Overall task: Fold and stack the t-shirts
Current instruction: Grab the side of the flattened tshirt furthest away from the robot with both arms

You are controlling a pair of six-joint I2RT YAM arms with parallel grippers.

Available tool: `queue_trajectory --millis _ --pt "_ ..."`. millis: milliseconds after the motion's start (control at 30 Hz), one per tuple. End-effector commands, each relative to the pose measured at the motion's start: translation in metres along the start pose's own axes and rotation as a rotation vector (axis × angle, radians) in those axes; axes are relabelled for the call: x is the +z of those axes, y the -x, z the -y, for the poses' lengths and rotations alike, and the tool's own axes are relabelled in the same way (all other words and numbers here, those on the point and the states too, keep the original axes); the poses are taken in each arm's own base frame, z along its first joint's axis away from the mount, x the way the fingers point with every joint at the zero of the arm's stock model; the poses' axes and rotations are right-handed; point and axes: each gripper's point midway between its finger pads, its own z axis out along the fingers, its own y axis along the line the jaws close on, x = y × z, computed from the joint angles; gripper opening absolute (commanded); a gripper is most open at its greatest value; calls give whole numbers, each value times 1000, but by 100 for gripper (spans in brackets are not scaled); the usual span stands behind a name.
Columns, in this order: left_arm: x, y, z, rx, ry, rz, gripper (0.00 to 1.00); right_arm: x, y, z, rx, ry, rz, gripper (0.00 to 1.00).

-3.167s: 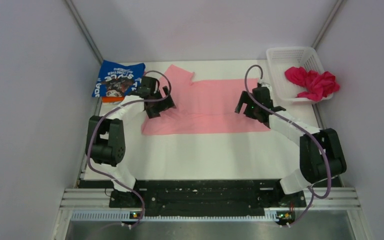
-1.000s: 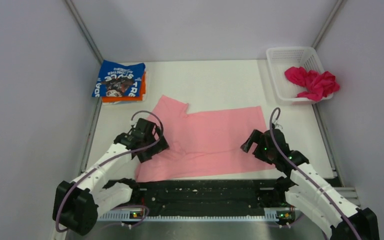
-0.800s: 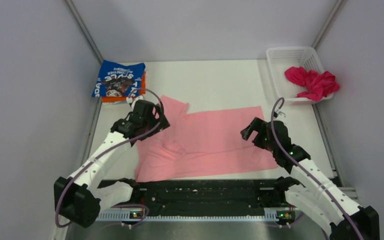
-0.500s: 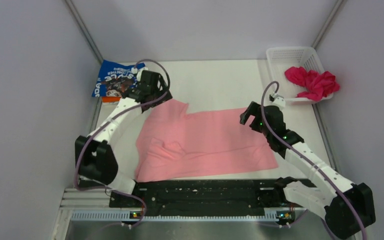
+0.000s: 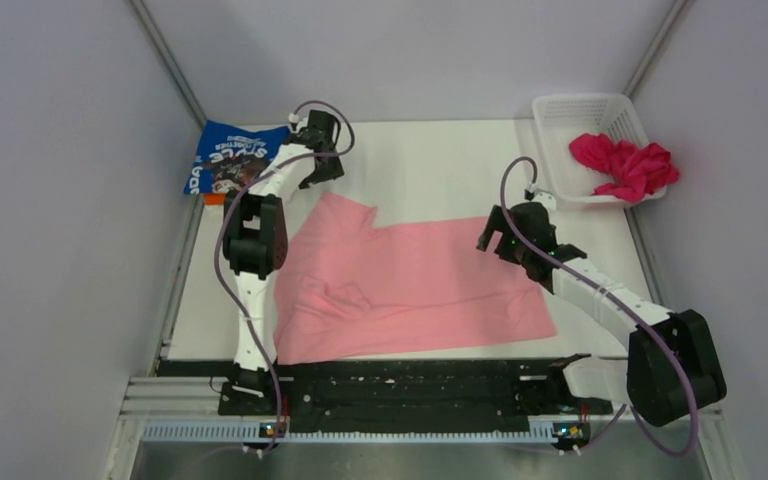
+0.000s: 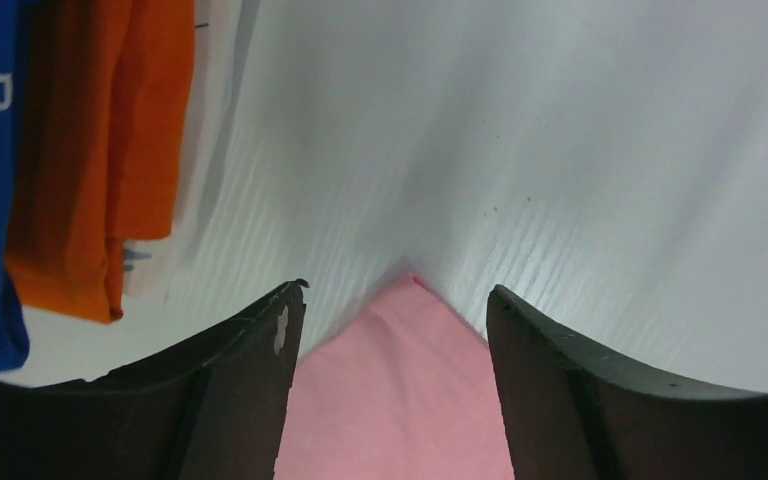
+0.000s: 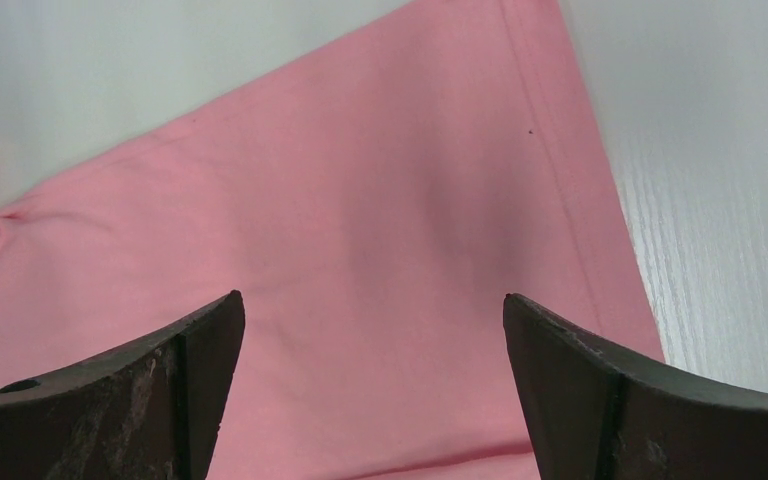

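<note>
Across the middle of the surface [image 5: 440, 160] one pink shirt [image 5: 410, 280] is spread flat, long axis left to right, rumpled near-left. One basket [image 5: 570, 110], far right, is seen holding one magenta shirt [image 5: 625, 165]. Far left, one blue shirt [image 5: 230, 160] is laid over one orange shirt [image 6: 110, 150]. Five shirts are counted, with a white one under the orange one. The left fingers [image 5: 324, 172] are parted and empty, with the pink sleeve tip just short of them. The right fingers [image 5: 492, 232] are parted and empty above the far-right hem corner.
</note>
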Motion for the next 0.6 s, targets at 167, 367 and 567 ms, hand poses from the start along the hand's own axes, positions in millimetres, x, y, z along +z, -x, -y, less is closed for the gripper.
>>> queue_trajectory --millis 167,367,567 --pt "17 4 4 67 -28 -22 55 -1 22 -3 18 21 32 99" --pt "30 -18 0 96 -28 -61 50 -1 15 -6 27 42 7 99" --pt "38 -19 7 94 -50 -60 44 -1 10 -5 31 49 -8 99"
